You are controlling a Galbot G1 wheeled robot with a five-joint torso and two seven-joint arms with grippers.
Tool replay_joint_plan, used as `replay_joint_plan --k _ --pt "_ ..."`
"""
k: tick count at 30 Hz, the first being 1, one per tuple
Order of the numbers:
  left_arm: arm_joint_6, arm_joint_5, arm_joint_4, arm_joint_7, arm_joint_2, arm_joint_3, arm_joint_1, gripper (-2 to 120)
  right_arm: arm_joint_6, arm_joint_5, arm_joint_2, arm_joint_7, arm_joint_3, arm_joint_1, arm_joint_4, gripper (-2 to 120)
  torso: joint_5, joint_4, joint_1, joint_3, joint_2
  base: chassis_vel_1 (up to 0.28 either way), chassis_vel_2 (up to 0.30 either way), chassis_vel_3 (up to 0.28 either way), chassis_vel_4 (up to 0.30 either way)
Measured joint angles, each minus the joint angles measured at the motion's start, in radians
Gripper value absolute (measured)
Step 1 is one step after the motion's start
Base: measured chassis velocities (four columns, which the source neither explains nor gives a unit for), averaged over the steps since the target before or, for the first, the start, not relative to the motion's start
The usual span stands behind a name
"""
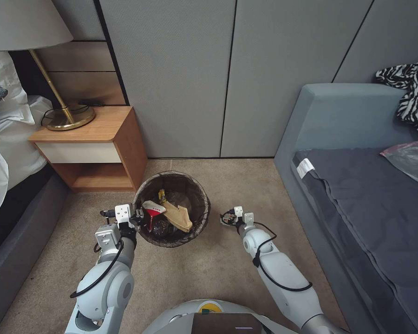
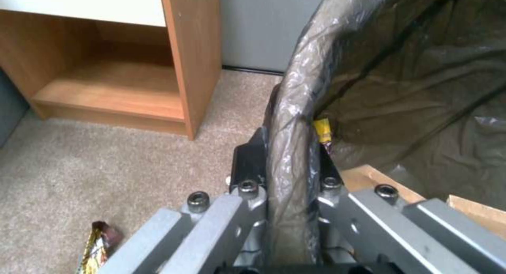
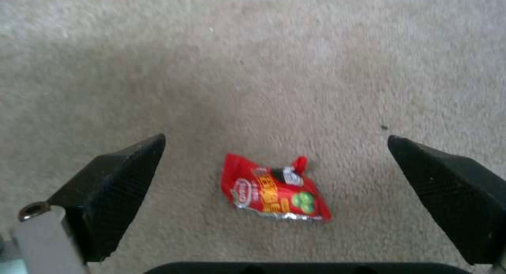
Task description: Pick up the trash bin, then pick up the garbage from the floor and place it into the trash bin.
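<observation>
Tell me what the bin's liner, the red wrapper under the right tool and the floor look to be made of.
The trash bin's liner: thin glossy plastic film, likely, crinkled and half see-through; the left tool pinches it at the rim.
The red wrapper: printed foil-lined plastic, probably, with a silver crimped edge; it lies between the open right tool's fingers.
The floor: beige short-pile carpet with a nubby matte weave.

Bin liner (image 2: 295, 119): thin crinkled glossy plastic film, clamped between matt black pads of left gripper (image 2: 287, 175). Gripper links: brushed grey metal. Carpet (image 3: 295, 60): short rough beige pile. Wrapper (image 3: 271, 193): glossy red foil, crumpled, at 6 o'clock between textured black rubber pads (image 3: 118, 187). Nightstand (image 1: 120, 134): smooth wood laminate.
</observation>
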Motion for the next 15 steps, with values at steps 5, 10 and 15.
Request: replay_joint_plan --k 5,10,15 --pt "-0.001 0.003 -0.002 0.0 0.0 0.0 0.005 4 0.021 -0.017 0.01 -0.006 0.007 0.009 -0.049 100 0.0 0.0 0.0 0.0 0.0 0.0 0.0 0.0 0.0" --pt "-0.001 0.004 -0.004 0.0 0.0 -0.001 0.006 4 0.045 -0.03 0.014 -0.012 0.014 0.012 -0.089 100 0.0 -0.0001 0.0 0.0 0.0 0.0 0.0 0.0 0.0" --pt "-0.001 0.005 -0.004 0.0 0.0 0.001 0.007 4 0.058 -0.036 0.016 -0.018 0.016 0.014 -0.106 100 0.0 0.0 0.0 0.0 0.0 0.0 0.0 0.0 0.0"
